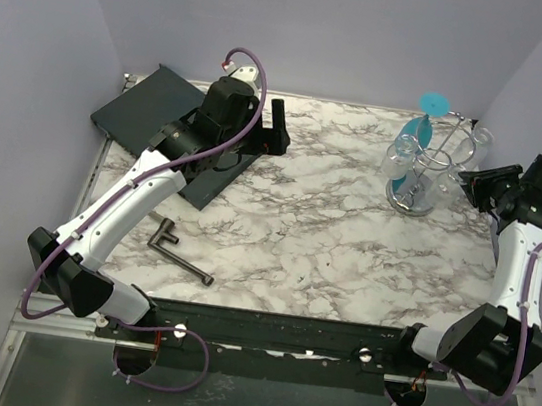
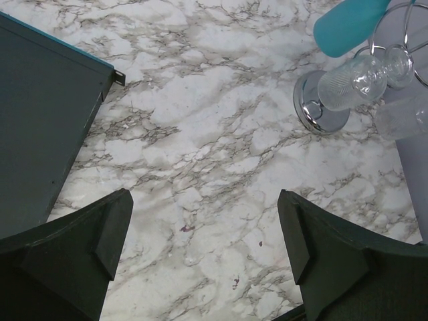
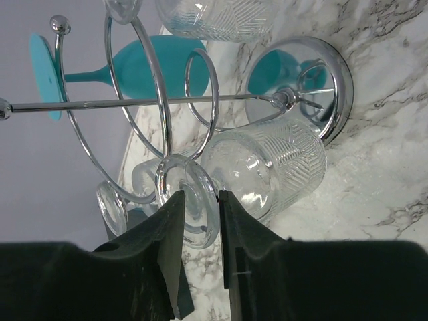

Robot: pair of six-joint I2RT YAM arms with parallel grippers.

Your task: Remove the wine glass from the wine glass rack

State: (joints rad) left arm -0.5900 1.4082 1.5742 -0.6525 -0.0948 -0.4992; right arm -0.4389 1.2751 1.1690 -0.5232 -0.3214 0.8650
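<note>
The chrome wine glass rack (image 1: 429, 155) stands at the table's back right, with its round base (image 3: 338, 80) and thin post (image 3: 167, 101) close in the right wrist view. Several glasses hang upside down from it, one of them teal (image 3: 160, 60). The nearest is a clear ribbed wine glass (image 3: 274, 167). My right gripper (image 3: 199, 200) is narrowly open, its two fingers on either side of that glass's round foot just below the wire loop. I cannot tell whether they touch it. My left gripper (image 2: 204, 234) is wide open above bare marble, far from the rack.
A dark flat board (image 1: 148, 105) lies at the back left under the left arm. A dark T-shaped metal tool (image 1: 178, 251) lies near the front left. The right wall is close behind the rack. Other clear glasses (image 1: 398, 160) hang on the rack's left side and at its back right.
</note>
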